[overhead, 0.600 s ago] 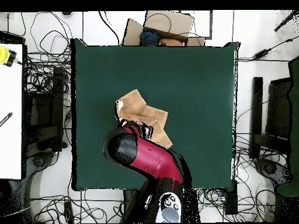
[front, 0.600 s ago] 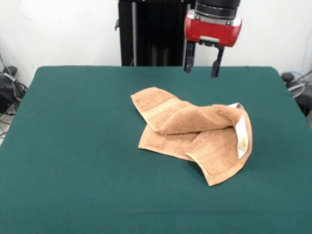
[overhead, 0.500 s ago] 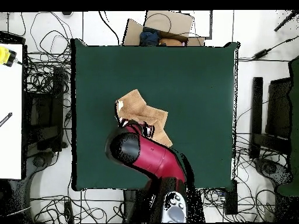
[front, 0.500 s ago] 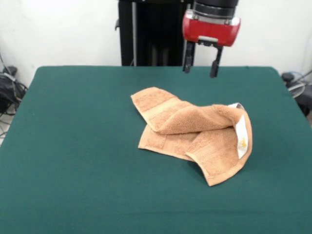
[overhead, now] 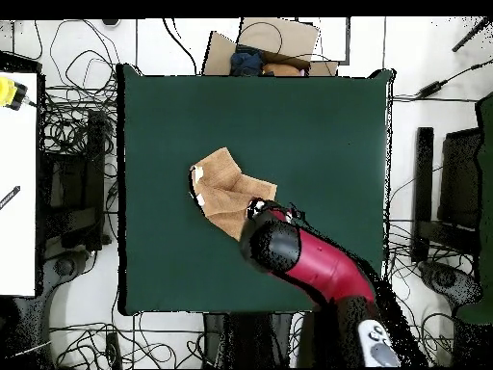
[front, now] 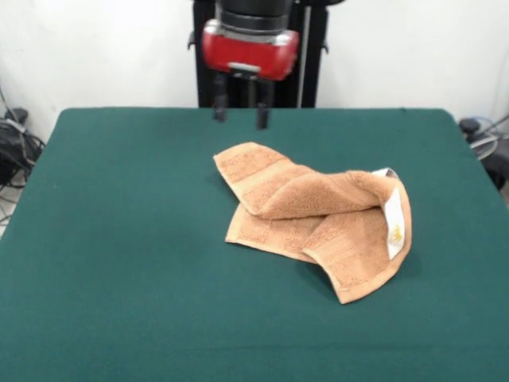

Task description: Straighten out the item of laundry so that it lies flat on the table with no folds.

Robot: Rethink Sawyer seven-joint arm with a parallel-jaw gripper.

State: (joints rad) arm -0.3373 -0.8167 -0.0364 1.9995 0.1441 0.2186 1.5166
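Towel (front: 318,219) is still crumpled, sitting a bit right of centre on the table (front: 119,263) in the front view. One flap is folded over the middle into a raised hump, a corner sticks out toward the far left, and another corner points toward the near edge. White tags (front: 394,215) run along its right edge, one standing up at the fold. Gripper (front: 238,113) has shifted left across the far side since 0.6 s ago; it now hangs above the cloth just beyond the towel's far-left corner, not touching it. Fingers (front: 260,115) are spread apart, nothing between them, so released. Plenty of bare green felt all round in the front view: wide strip on the left, broad band along the near edge, narrower margin on the right. Overhead, towel (overhead: 229,193) lies left of table centre, well clear of every table edge (overhead: 123,193), and the arm (overhead: 308,265) covers the towel's corner nearest the robot base. Cables and clutter stay off the tabletop, outside its edges.
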